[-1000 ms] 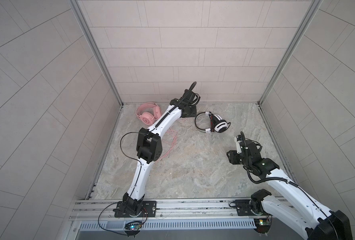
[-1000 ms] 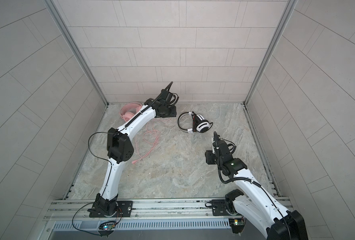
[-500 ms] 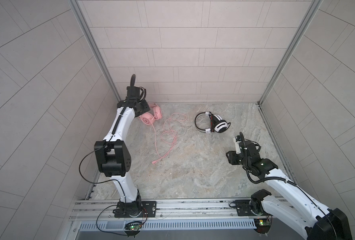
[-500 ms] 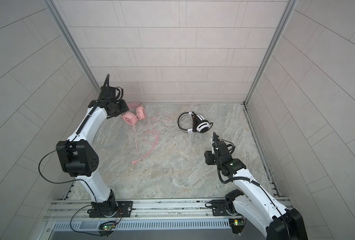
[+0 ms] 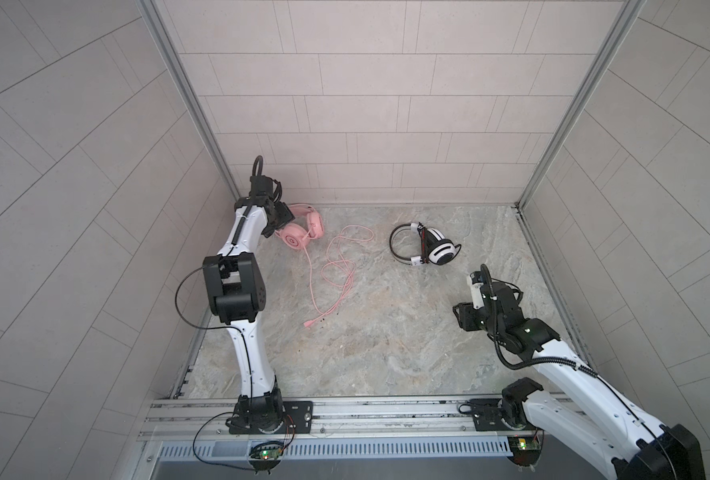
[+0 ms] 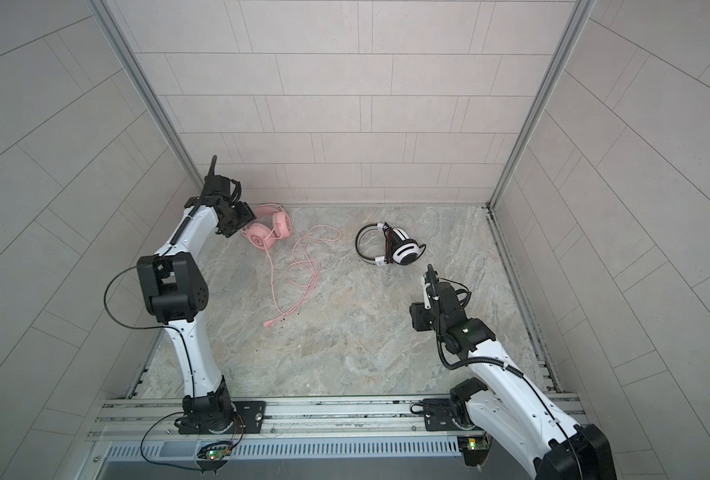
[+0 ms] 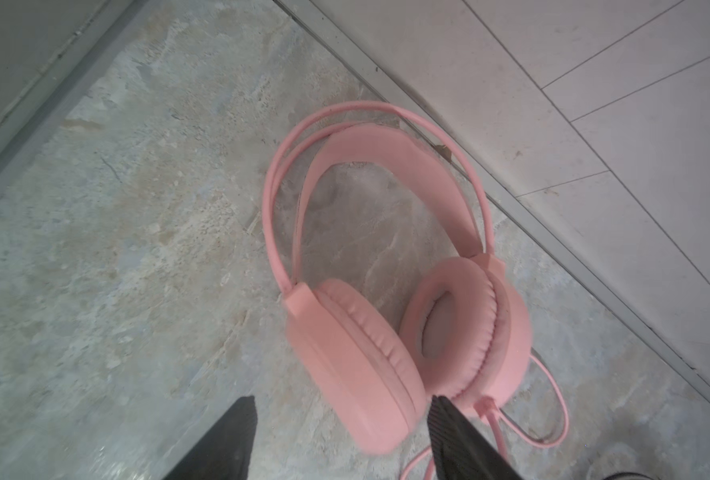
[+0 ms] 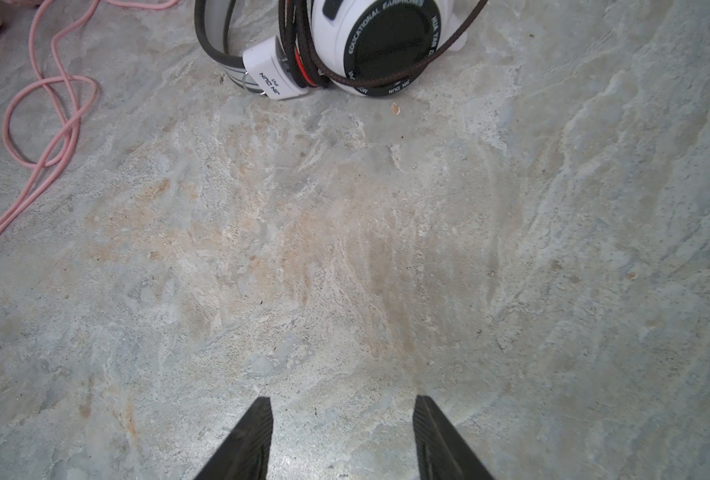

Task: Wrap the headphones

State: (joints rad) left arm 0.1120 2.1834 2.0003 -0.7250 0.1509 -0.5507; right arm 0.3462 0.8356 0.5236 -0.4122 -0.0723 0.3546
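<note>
Pink headphones (image 7: 345,353) – cable (image 8: 37,166) sprawled loose; left end effector (image 7: 341,399) and right end effector (image 8: 342,399) both released.

Two headphones — one pink headset (image 5: 292,238), one white-and-black headset (image 5: 439,250).

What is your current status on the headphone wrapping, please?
Left gripper open at an earcup of the pink headphones. Right gripper open, empty, short of the white-and-black headphones. Pink cable sprawled loose on the table. Nothing in the way.

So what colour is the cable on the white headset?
The cable is black with some red, clearest in the right wrist view.
</note>
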